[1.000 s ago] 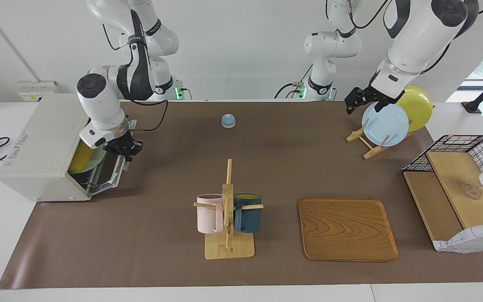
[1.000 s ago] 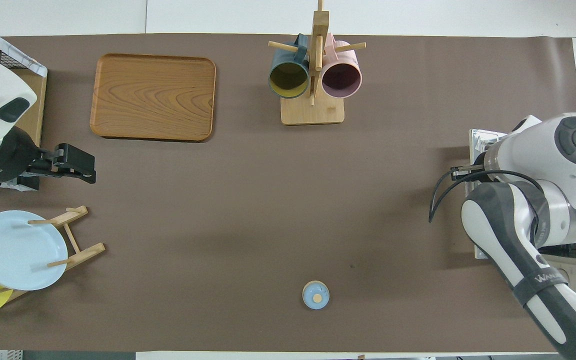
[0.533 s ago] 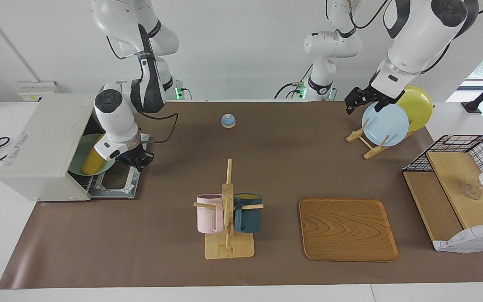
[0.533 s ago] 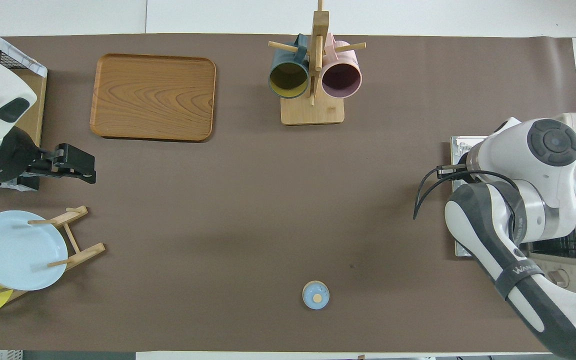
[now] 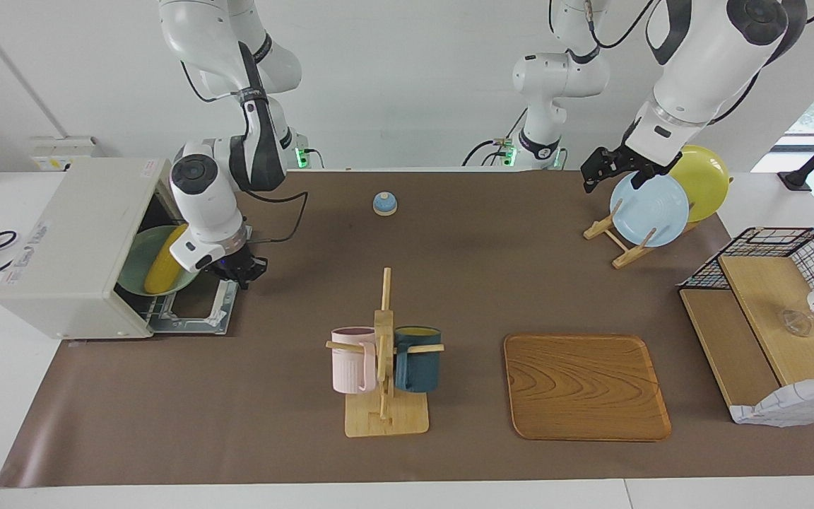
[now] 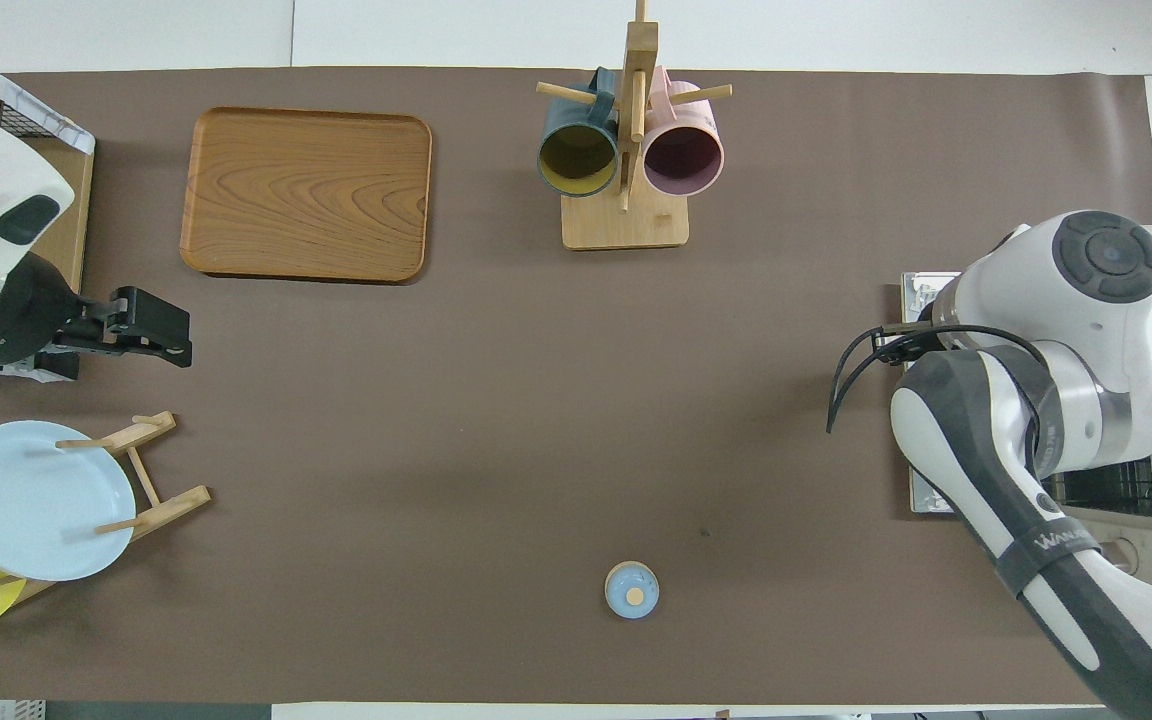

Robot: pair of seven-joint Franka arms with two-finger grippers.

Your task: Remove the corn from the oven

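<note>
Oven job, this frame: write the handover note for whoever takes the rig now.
Right gripper: over the lowered oven door, holding nothing visible.
Left gripper: waiting above the blue plate on the plate rack.
Oven: door open, at the right arm's end of the table.
Corn: inside on a green plate.
Done: door opened.
Left: grasp the corn and take it out.

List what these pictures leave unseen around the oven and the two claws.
- Bright yellow corn cob on the green plate: absent from the overhead view, under the off-white oven's top and the right arm.
- Right claw: overhead, hidden beneath its own arm; facing, fingers unreadable.
- Left claw above the plate rack: finger state readable, open.
</note>
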